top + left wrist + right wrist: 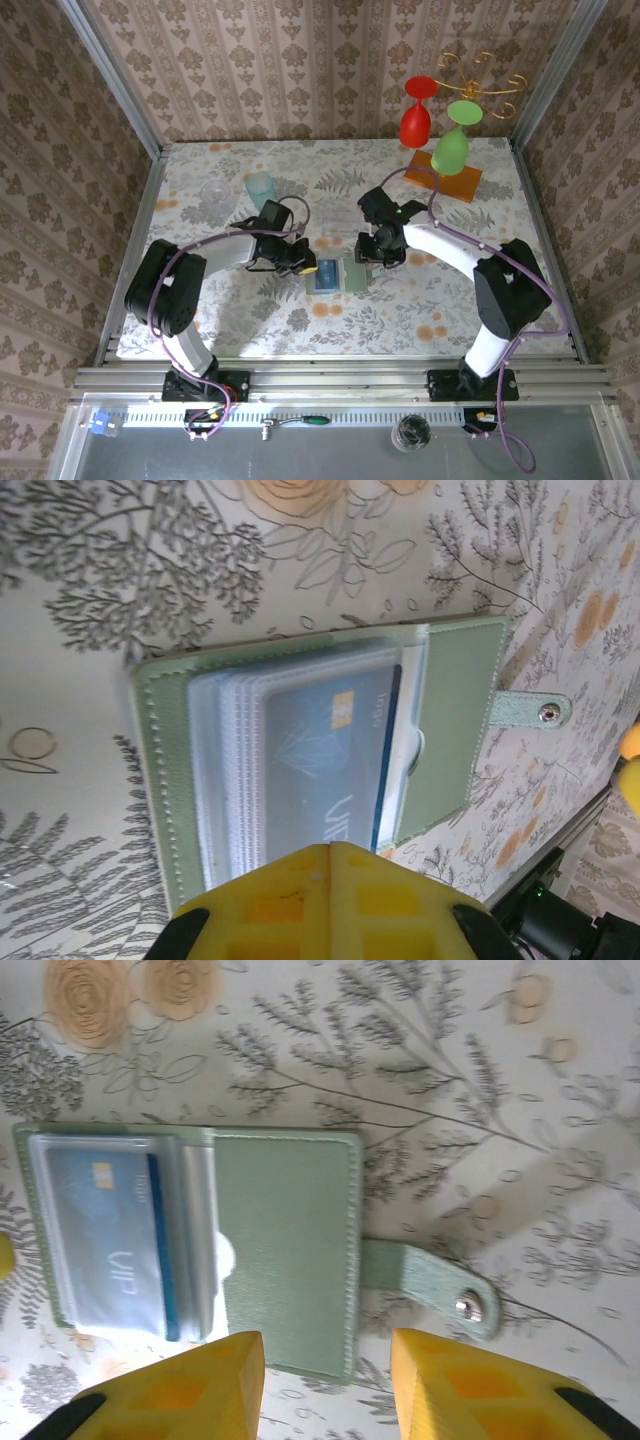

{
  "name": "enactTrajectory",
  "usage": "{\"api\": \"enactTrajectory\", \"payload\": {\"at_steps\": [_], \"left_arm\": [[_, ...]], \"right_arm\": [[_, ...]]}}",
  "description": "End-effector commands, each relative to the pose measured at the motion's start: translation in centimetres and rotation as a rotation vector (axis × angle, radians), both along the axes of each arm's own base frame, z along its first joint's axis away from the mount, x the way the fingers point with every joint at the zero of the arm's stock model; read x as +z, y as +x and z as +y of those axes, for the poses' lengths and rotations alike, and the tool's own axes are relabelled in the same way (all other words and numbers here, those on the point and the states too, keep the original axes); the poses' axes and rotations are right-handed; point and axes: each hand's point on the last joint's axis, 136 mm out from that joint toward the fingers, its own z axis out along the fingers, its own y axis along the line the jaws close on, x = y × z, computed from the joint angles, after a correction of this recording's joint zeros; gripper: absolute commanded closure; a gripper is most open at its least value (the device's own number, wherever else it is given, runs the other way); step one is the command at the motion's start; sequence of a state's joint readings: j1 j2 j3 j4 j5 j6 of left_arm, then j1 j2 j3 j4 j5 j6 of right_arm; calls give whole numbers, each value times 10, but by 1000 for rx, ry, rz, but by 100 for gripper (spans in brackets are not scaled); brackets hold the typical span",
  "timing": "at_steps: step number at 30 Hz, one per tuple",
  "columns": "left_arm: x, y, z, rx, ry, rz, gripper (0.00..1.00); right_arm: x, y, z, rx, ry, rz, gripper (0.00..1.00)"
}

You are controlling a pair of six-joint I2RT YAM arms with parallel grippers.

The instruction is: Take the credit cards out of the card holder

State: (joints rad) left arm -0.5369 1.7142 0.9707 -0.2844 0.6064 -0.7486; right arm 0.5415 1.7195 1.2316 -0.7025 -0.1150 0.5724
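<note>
Table [450, 300]: bearing card holder [340, 274], lying open at centre between both arms.
Left gripper [330, 880]: fingers closed together, empty, at holder's edge.
Right gripper [327, 1360]: jaws parted, holding nothing.
Blue card [320, 750]: sitting sleeved; extraction pending, needing 1 pinch on its exposed edge.

Blue card [320, 755] hazy behind plastic sleeves [222, 780]

One camera hangs high behind both arm bases [205, 385], looking down over the whole table [420, 310]. Each wrist camera stares down from very close, past its own yellow fingers [330, 905]; both catch the same card holder [290, 1250] just beyond the fingertips.
</note>
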Motion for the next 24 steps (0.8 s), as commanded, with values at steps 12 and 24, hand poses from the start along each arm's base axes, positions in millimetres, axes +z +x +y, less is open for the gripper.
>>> {"api": "enactTrajectory", "payload": {"at_steps": [12, 24], "left_arm": [[-2, 3, -1, -8, 37, -11, 96], [-3, 1, 3, -7, 53, -21, 95]], "right_arm": [[-48, 0, 13, 12, -35, 107, 45], [-55, -1, 24, 46, 21, 118, 55]]}}
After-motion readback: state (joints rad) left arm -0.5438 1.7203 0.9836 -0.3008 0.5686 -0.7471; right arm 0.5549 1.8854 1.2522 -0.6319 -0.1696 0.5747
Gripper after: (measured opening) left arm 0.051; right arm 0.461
